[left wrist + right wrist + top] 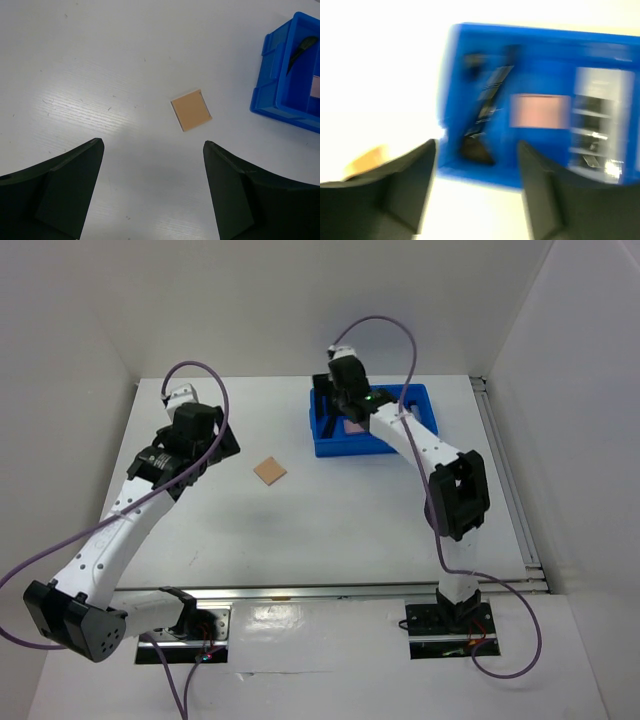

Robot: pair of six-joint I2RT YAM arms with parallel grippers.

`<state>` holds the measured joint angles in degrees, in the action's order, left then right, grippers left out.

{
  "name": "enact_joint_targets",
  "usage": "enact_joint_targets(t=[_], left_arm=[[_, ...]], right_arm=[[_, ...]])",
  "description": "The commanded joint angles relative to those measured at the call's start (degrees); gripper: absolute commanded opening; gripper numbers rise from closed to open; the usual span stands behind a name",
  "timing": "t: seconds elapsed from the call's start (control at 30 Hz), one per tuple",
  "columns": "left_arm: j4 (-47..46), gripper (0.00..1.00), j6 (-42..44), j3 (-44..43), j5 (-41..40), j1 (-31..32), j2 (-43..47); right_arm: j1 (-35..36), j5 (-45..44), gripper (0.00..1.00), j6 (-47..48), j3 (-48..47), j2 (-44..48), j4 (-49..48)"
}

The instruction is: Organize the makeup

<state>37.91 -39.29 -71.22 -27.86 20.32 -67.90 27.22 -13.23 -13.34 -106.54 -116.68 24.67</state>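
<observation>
A flat tan square sponge (191, 110) lies alone on the white table (100, 60), turned so that one corner points toward the arms. It is thin, matte and peach-orange, with slightly paler edges. It sits well apart from the blue bin (370, 445), out in the open to the bin's left.

The left gripper (152, 145) hovers above the table just short of the sponge. Its dark fingers are spread wide, hold nothing and do not touch the sponge.

The right gripper (477, 145) hangs over the left part of the bin, its fingers also parted wide and empty. This wrist view is badly smeared, so details inside the bin are uncertain. At the left of the bin lie thin black brushes (485, 100), leaning diagonally. A pink square (540, 111) rests flat near the middle. To its right is what appears to be a pale palette (597, 125) with dark rectangles along it. In the left wrist view one curved black brush tip is visible inside the bin, by its left wall.
</observation>
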Motion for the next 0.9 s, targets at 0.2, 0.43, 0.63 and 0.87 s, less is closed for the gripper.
enact_joint_targets(t=[0.2,0.43,0.63,0.87], left_arm=[[-0.37,0.94,-0.79,-2.7,-2.73,-0.28,4.52],[0.67,0.96,0.0,-2.7,-2.73,-0.28,5.06],[0.67,0.96,0.0,-2.17,-3.26,-0.28,5.06],[0.15,0.96,0.53,-2.17,-3.26,-0.28,5.06]], right_arm=[[15.22,10.95,0.99,11.23,-1.99,-4.4,-1.04],[18.3,11.56,1.0,13.78,-7.54,-13.91,-1.02],[18.3,12.97,1.0,14.93,-8.77,-17.78,-1.02],[18.3,14.2,1.0,14.93,-8.77,-20.24,-1.64]])
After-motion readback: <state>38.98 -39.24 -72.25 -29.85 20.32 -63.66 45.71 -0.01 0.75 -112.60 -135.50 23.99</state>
